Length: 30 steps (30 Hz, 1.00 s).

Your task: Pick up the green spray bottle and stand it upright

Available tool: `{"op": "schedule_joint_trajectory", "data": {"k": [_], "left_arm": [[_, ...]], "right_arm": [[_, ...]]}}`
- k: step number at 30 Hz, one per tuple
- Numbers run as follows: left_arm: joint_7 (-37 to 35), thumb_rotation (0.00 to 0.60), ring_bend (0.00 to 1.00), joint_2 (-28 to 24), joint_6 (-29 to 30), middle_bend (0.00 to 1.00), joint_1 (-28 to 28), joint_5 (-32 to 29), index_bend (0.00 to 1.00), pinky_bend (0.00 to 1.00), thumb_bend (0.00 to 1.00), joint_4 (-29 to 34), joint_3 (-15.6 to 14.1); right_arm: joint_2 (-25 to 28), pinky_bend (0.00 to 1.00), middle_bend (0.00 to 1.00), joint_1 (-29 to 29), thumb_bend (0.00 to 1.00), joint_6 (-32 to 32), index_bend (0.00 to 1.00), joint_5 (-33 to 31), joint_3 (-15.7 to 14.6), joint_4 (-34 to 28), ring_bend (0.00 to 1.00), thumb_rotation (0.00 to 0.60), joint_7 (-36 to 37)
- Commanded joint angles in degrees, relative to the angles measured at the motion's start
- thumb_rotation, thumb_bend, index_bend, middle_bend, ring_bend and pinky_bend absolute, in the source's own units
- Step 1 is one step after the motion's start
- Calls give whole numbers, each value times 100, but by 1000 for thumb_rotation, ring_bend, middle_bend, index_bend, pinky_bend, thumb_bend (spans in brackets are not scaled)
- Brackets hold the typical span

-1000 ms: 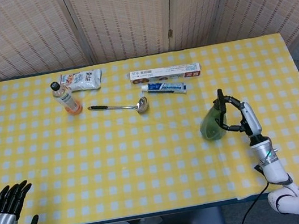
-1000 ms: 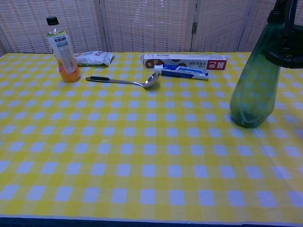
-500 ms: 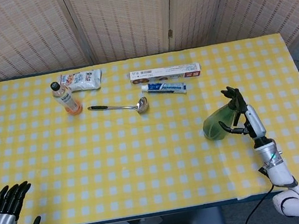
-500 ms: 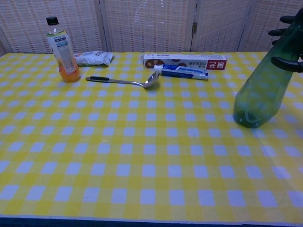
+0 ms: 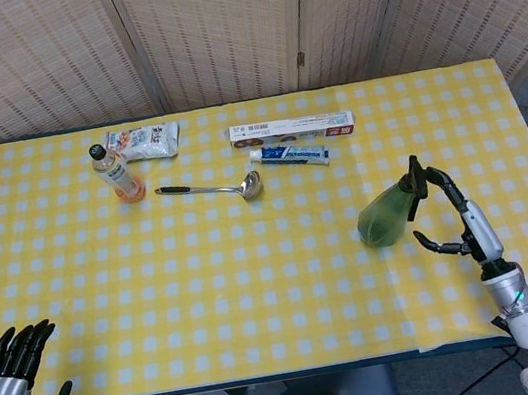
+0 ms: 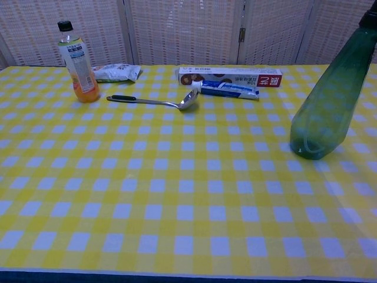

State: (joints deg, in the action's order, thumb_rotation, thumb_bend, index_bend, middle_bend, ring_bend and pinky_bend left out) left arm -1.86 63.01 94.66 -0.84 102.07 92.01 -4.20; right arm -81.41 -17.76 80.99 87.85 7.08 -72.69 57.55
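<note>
Standing on its base, green spray bottle point(image 6: 326, 104) with nozzle cropped in chest view, right hand point(image 5: 457, 216) empty, fingers apart

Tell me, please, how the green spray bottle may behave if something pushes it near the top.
The green spray bottle stands tall, narrowing upward, so a push near the top would probably tip it. Its see-through body shows no liquid, so it is probably light.

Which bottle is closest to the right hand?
The translucent green spray bottle, just beside the right hand; the orange drink bottle stands far across the table.
</note>
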Motion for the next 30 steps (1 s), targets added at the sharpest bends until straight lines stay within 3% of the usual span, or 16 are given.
{"op": "schedule_joint_trajectory", "data": {"k": [1,7,12,19,22,30], "left_arm": [[12,556,119,2,4,132,2,0,109,0,360,3,3],[74,555,119,10,35,132,17,-8,109,0,360,13,19],[149,555,118,24,62,132,32,6,106,0,361,24,24],[278,554,114,46,42,132,40,14,105,0,360,56,20],[328,555,114,51,49,132,41,46,103,0,361,60,15],[414,549,113,58,26,132,58,43,99,0,361,71,-2]], "right_arm": [[384,0,100,401,334,460,58,258,-313,-327,83,600,-67],[1109,0,26,964,333,913,38,529,-799,-597,29,600,-879],[1701,0,0,1564,334,1201,25,521,-1172,-915,0,600,-3070],[1964,0,0,2454,334,1980,8,262,-1327,-1834,0,600,-5885],[1973,0,0,2581,334,2038,1,359,-1394,-2036,0,600,-6305],[2077,0,0,2512,334,1600,0,270,-1347,-2173,0,600,-6314]]}}
